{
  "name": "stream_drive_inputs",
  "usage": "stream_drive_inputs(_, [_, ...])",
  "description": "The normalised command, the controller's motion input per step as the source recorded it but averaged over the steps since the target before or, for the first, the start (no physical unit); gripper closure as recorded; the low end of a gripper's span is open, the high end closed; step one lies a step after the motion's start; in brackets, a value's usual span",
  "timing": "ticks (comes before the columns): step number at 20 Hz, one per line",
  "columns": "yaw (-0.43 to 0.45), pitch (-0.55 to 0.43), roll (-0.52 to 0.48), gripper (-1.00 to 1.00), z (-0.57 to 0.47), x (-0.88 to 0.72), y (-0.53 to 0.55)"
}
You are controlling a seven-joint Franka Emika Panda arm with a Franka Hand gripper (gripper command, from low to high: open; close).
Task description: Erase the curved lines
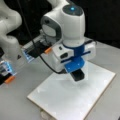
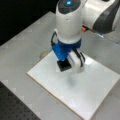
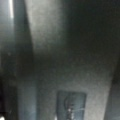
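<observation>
Looking for the curve lines on the white board (image 1: 72, 96), nothing dark is showing anywhere on the bare parts of it in both front views; a faint grey smudge (image 2: 72, 81) is lying just below the claw in a front view, and whether that is leftover ink or only a shadow cannot be told. Any remaining stroke may be sitting hidden under the tool.

Hanging over the middle of the board is the claw (image 1: 77, 75), pointing straight down from a blue bracket, with a small black eraser block (image 2: 64, 66) sitting at its tip. The block is appearing level with the board and hovering well above it, not touching it. Whether the claw's two sides are pinching the block or the block is fixed to them cannot be told.

The board is resting on a grey surface (image 1: 17, 105), with the white arm rising behind it. The wrist view is showing only dim grey shapes, nothing nameable.

Judging from this, wiping well is calling for keeping the block flat on the board, pressing lightly and evenly, and sweeping along the stroke without tilting onto an edge.
</observation>
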Motion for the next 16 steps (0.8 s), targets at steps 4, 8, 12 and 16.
stream_drive_inputs(4, [0.375, 0.194, -0.202, 1.0, 0.15, 0.08, -0.34])
stream_drive_inputs(8, [0.393, 0.146, -0.11, 1.0, 0.18, 0.02, -0.44])
stream_drive_inputs(12, [0.361, 0.113, -0.052, 1.0, 0.15, -0.04, -0.46])
stream_drive_inputs(16, [0.357, 0.082, 0.0, 1.0, 0.04, -0.02, -0.49])
